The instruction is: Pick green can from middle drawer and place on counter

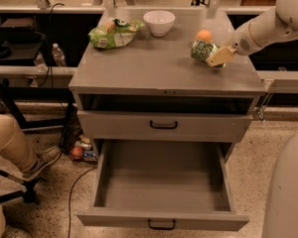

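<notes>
The green can (202, 50) rests tilted on its side on the right part of the counter (154, 63), near the right edge. My gripper (216, 57) comes in from the right on a white arm and is opening to let go of the can. The middle drawer (161, 185) is pulled wide open at the bottom of the grey cabinet, and I see nothing inside it.
A white bowl (159, 22) and a crinkly green snack bag (113, 32) sit at the back of the counter. An orange fruit (204, 35) sits just behind the can. A person's leg and a chair (12, 152) are at the left. Bottles stand on a ledge at the left, and clutter (80, 149) lies on the floor.
</notes>
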You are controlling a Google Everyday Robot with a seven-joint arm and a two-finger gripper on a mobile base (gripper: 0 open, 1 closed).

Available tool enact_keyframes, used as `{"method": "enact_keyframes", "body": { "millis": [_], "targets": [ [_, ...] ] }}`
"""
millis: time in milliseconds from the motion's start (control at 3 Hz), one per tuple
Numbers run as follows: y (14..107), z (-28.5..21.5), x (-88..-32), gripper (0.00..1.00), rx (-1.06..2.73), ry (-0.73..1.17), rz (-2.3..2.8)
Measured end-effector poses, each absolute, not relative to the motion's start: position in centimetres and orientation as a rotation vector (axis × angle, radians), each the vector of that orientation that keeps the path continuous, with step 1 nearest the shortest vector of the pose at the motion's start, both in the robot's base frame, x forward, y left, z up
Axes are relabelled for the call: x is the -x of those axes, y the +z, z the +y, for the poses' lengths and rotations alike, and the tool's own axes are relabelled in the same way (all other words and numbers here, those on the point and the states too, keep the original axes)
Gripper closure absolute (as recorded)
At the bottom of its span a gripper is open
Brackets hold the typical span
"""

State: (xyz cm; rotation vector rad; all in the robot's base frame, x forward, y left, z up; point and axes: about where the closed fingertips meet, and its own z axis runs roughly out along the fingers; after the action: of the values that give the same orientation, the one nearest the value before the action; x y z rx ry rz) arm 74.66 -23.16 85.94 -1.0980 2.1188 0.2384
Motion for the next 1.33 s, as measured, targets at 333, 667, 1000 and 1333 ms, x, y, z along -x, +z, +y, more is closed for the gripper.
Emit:
{"method": "enact_keyframes", "body": {
  "millis": [333,667,1000,1333],
  "targets": [
    [85.6,-22.8,-74.8,0.44,1.103,0.245,2.121],
    [85.3,-22.6,-74.8,0.22,1.106,0.25,2.123],
    [85.0,-22.4,-74.9,0.01,1.11,0.255,2.125],
    [86.0,-23.1,-74.5,0.0,1.071,0.282,2.094]
  ]
}}
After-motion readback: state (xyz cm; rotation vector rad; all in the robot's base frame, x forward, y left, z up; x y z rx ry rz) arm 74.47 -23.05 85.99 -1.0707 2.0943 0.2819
